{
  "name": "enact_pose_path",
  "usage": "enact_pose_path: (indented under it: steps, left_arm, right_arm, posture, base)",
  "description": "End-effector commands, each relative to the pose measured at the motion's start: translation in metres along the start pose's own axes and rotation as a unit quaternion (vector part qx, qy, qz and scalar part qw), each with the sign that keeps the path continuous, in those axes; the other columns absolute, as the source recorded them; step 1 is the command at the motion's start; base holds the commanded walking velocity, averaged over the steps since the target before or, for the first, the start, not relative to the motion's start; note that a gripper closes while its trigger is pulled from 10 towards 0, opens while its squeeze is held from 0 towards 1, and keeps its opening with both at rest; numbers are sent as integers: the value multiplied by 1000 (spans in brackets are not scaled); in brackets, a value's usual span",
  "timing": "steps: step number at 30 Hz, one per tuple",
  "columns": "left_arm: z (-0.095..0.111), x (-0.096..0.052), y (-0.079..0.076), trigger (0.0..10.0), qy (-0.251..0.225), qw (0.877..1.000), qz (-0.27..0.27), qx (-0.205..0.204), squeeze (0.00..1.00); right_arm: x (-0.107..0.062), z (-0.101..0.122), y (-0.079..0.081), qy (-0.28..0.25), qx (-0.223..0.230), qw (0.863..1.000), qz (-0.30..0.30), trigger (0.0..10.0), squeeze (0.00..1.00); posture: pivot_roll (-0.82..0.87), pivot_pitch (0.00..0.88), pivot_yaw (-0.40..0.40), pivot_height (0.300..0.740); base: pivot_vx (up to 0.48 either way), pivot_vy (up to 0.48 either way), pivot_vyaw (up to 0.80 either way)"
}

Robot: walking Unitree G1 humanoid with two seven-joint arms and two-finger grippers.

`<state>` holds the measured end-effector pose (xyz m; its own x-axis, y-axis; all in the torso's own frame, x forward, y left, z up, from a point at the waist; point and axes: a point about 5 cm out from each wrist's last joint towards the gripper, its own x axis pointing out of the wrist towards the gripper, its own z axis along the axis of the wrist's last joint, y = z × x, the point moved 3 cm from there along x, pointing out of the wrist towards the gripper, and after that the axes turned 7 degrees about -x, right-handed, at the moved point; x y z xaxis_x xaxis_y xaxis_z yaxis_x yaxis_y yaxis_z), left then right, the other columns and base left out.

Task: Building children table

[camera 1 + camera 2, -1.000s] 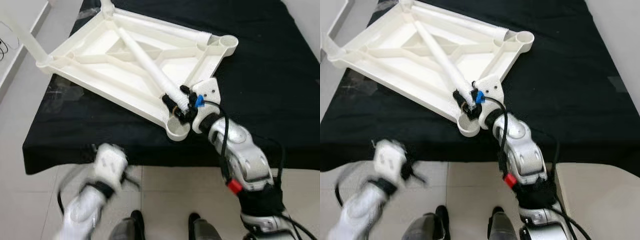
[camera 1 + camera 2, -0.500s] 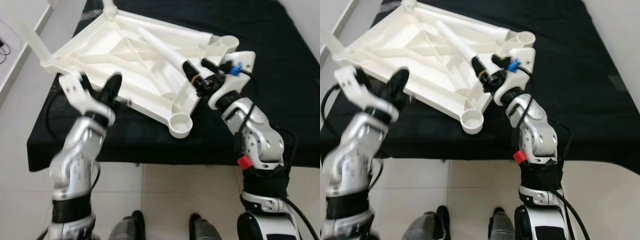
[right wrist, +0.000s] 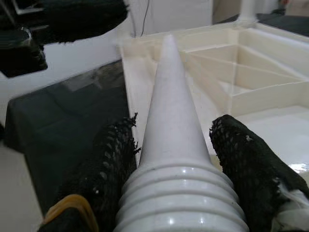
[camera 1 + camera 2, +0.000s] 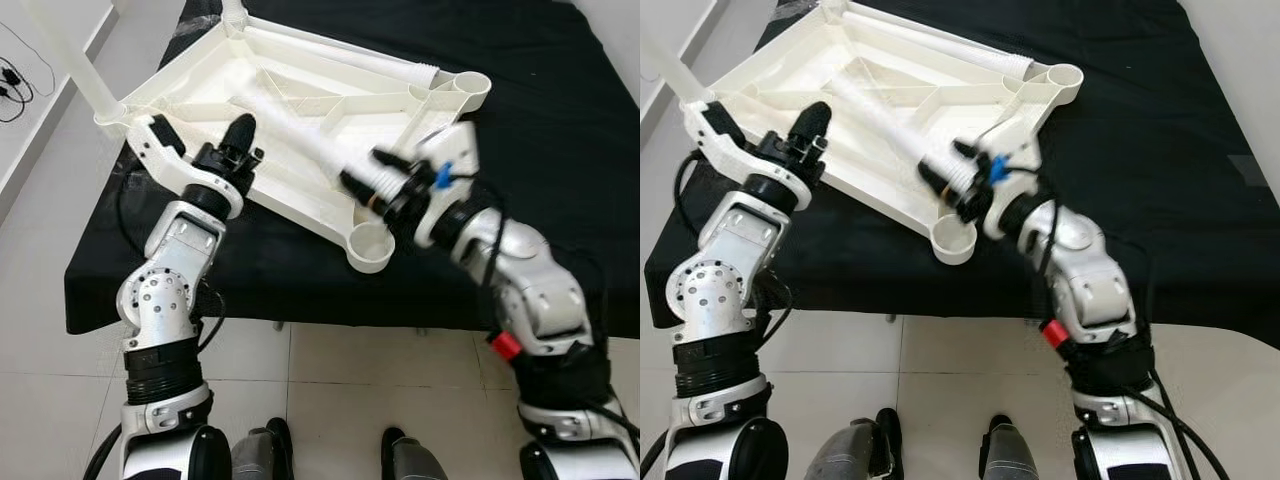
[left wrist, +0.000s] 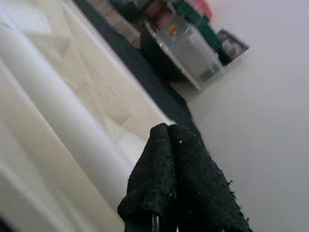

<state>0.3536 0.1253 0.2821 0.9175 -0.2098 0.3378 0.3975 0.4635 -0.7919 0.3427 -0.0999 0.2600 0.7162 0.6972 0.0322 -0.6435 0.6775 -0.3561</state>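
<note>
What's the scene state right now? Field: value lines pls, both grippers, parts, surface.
surface: black-covered table
main part: white tabletop, upside down, ribbed underside up
empty socket: near corner socket, open, no leg in it
fitted leg: white leg standing in the far left corner
loose leg: table leg, lying slanted over the tabletop's ribs
right gripper: shut on the table leg at its threaded end
left gripper: fingers together, holding nothing, over the tabletop's left edge

Your matt cream plastic ribbed tabletop (image 4: 300,130), smooth white plastic tapered leg (image 3: 170,125), matt black cloth-covered counter (image 4: 540,120), glossy pale floor tiles (image 4: 330,390).
</note>
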Motion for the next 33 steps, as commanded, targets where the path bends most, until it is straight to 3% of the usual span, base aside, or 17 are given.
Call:
enact_pose_path:
  steps: [1,5,6,7,9,11,12,13,14,17,19,21,23,26,30,32,33]
  left_arm:
    - [-10,-8,12,10000,23,999,24,22,0]
    - [-30,-24,25,10000,61,996,41,60,0]
    - [-42,-36,33,10000,84,991,53,86,0]
    - [-54,-48,39,10000,109,986,62,110,0]
    - [-54,-48,39,10000,109,986,62,110,0]
    - [-61,-56,43,10000,125,982,67,123,0]
    - [-68,-66,49,10000,138,979,80,127,0]
    - [-68,-66,49,10000,138,979,80,127,0]
    - [-77,-80,59,10000,157,973,99,137,0]
    - [-79,-85,62,10000,161,972,104,138,0]
    - [-82,-92,65,10000,167,969,110,146,0]
    - [-83,-94,66,10000,168,968,112,148,0]
    - [-85,-98,64,10000,166,967,108,157,0]
    - [-85,-98,62,10000,161,968,106,162,0]
    - [-85,-98,61,10000,152,970,105,161,0]
    - [-84,-97,60,10000,144,971,106,160,0]
    - [-83,-97,59,10000,139,972,105,159,0]
  right_arm:
    - [-1,-3,9,18,-19,999,25,10000,0]
    - [1,-10,3,47,-48,998,15,10000,0]
    - [3,-14,-5,63,-57,996,-6,10000,12]
    - [4,-15,-10,72,-62,995,-19,10000,690]
    - [4,-15,-10,72,-62,995,-19,10000,690]
    - [4,-16,-13,76,-65,995,-25,10000,690]
    - [5,-16,-16,81,-75,993,-31,10000,745]
    - [5,-16,-16,81,-75,993,-31,10000,745]
    - [6,-14,-17,85,-92,992,-34,10000,667]
    - [7,-13,-18,87,-97,991,-33,10000,667]
    - [9,-12,-15,100,-106,989,-12,10000,0]
    - [9,-12,-14,107,-109,988,-3,10000,0]
    - [12,-17,-18,158,-107,982,3,10000,0]
    - [13,-20,-19,192,-118,974,21,10000,0]
    - [12,-22,-18,218,-135,966,43,10000,0]
    - [8,-27,-22,254,-162,952,55,10000,0]
    - [6,-31,-25,273,-170,945,55,8510,0]
  posture:
    - [-18,257,62,740]
    - [-13,257,52,740]
    - [-8,257,46,740]
    - [-6,258,42,740]
    - [-6,258,42,740]
    - [-7,259,41,740]
    - [-9,260,35,740]
    - [-9,260,35,740]
    - [-11,260,31,740]
    - [-13,260,31,740]
    - [-18,259,23,740]
    - [-18,259,23,740]
    - [-30,257,3,740]
    - [-40,252,-20,740]
    - [-48,249,-34,740]
    - [-56,245,-47,740]
    - [-60,244,-56,740]
  base:
    - [0,0,0]
    - [0,0,0]
    - [0,0,0]
    - [0,0,0]
    - [0,0,0]
    - [0,0,0]
    - [0,0,0]
    - [0,0,0]
    - [0,0,0]
    - [0,0,0]
    - [0,0,0]
    - [0,0,0]
    - [0,0,0]
    - [0,0,0]
    - [0,0,0]
    - [0,0,0]
    - [0,0,0]
